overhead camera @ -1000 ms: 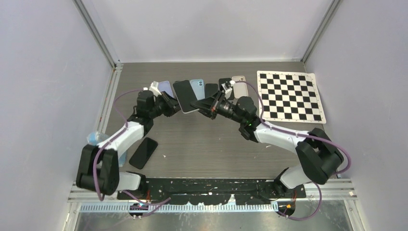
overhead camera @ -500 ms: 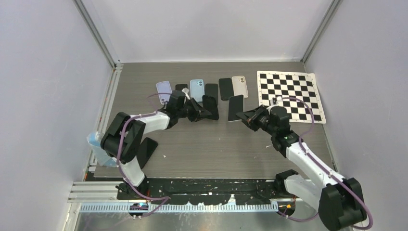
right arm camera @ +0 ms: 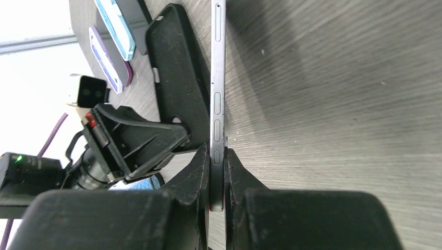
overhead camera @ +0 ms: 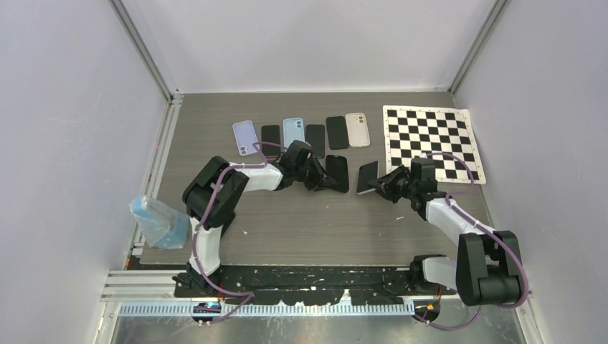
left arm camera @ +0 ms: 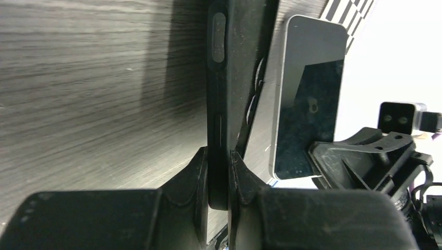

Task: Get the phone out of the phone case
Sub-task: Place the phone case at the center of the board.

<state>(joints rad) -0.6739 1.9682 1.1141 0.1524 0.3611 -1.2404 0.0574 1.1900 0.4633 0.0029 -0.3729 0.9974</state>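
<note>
At frame center, the left gripper (overhead camera: 320,180) is clamping the phone case (overhead camera: 337,172); the right gripper (overhead camera: 383,185) is clamping the phone (overhead camera: 368,177).

The worktop (overhead camera: 287,222) is dark grey-brown with a fine wood grain. On its far right lies a mat (overhead camera: 432,143) in black and white checks. The phone case (left arm camera: 219,78) is matt black all over; the phone (left arm camera: 307,104) has a silver frame and a glossy black screen. The left fingers (left arm camera: 187,177) and the right fingers (right arm camera: 195,172) are black. In the back row, one cover is lilac (overhead camera: 244,137), one pale blue (overhead camera: 293,132), one cream (overhead camera: 357,130), and the others black. The arms (overhead camera: 452,215) are white with black joints, their cables (right arm camera: 53,130) purple. A bag (overhead camera: 159,223) at the left is translucent blue. The walls (overhead camera: 72,107) are pale lavender-grey.
</note>
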